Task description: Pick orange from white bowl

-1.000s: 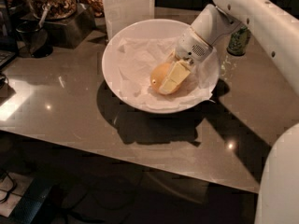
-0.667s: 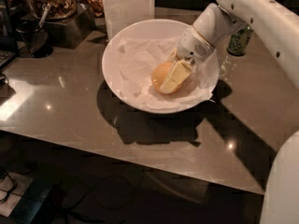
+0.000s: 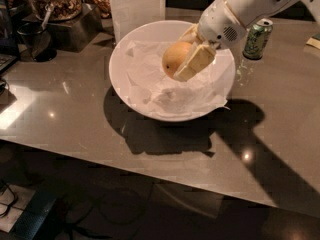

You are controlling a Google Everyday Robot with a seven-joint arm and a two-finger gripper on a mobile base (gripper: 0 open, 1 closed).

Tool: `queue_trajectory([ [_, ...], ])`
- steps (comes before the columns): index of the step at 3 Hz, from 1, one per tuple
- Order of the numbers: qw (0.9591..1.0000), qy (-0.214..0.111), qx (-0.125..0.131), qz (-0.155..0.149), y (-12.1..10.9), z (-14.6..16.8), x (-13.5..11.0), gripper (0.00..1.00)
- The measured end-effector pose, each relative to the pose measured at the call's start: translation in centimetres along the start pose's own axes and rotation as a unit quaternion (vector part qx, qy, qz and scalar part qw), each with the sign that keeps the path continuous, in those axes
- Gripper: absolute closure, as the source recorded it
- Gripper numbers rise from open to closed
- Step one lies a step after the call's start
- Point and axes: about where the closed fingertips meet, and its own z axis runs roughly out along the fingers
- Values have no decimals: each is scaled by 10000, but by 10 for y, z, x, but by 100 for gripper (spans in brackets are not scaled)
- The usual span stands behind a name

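The orange [image 3: 175, 58] is a round yellow-orange fruit held between the cream fingers [image 3: 196, 62] of my gripper [image 3: 184, 59]. It hangs above the middle of the white bowl [image 3: 120, 79], clear of the crumpled white paper [image 3: 165, 86] that lines it. The gripper reaches in from the upper right on a white arm [image 3: 250, 4] and is shut on the orange. One finger covers the fruit's right side.
A green drink can [image 3: 257, 39] stands right of the bowl. A tall white container [image 3: 137, 6] stands behind the bowl. Snack bins [image 3: 60, 4] and a dark cup with a utensil [image 3: 34, 40] stand at the back left. The counter's front edge runs below the bowl.
The gripper has risen with the orange, lifting it off the paper lining to above the bowl's middle.
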Motion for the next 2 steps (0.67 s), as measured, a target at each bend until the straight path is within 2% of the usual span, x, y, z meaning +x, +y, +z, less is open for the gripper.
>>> queue_trajectory([
  [1,9982,-10,551,-220,23,-39,-21,100],
  [2,9941,33,1070,-148,47,-72,-24,100],
])
